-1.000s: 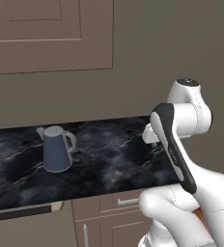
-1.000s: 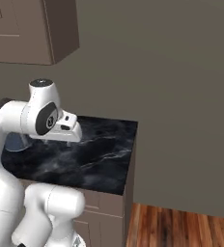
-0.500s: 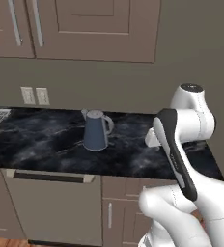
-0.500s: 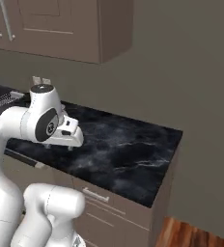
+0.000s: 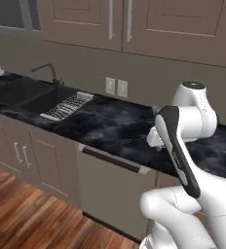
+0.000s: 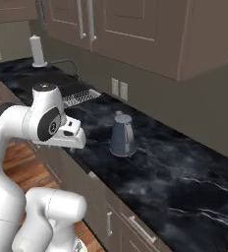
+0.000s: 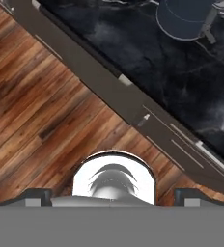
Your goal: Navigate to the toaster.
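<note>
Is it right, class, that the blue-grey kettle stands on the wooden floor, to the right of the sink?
Not quite. The kettle stands on the black counter, not on the floor. The right base view shows it there, to the right of the sink.

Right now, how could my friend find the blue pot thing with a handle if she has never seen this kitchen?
Look along the black marble counter that runs under the brown wall cabinets. Past the sink and its ribbed drainboard, below the pair of white wall outlets, stands the blue-grey kettle. It is the lone upright thing on that stretch, tapered toward its lid, with a handle on one side.
</note>
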### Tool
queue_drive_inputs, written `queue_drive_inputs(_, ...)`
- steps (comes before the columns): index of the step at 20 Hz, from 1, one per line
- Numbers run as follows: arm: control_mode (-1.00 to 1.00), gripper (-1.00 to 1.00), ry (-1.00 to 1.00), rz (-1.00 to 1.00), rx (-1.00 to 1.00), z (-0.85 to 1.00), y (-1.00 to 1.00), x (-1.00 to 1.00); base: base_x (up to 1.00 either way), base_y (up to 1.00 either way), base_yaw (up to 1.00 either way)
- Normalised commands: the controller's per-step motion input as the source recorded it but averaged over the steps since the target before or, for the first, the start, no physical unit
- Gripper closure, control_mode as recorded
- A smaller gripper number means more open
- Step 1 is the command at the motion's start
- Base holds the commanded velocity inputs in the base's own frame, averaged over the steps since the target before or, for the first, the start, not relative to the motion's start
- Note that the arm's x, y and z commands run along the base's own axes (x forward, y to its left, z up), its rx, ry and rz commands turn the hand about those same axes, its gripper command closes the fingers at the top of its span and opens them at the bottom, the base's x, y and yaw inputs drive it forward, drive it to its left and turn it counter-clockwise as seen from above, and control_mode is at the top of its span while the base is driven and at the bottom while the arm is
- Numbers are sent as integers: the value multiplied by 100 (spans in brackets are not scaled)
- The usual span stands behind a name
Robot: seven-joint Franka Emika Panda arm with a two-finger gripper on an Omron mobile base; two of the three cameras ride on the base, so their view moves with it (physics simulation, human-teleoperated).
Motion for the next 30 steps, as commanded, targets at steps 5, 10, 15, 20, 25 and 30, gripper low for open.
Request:
queue_drive_inputs(5,100,-100,0,0,0,0,0,0,26,61,60)
queue_drive_inputs(10,100,-100,0,0,0,0,0,0,42,61,57)
queue_drive_inputs(15,100,-100,0,0,0,0,0,0,76,48,46)
queue_drive_inputs(20,100,-100,0,0,0,0,0,0,100,35,38)
queue_drive_inputs(25,100,-100,0,0,0,0,0,0,100,20,33)
queue_drive_inputs(30,100,-100,0,0,0,0,0,0,100,4,27)
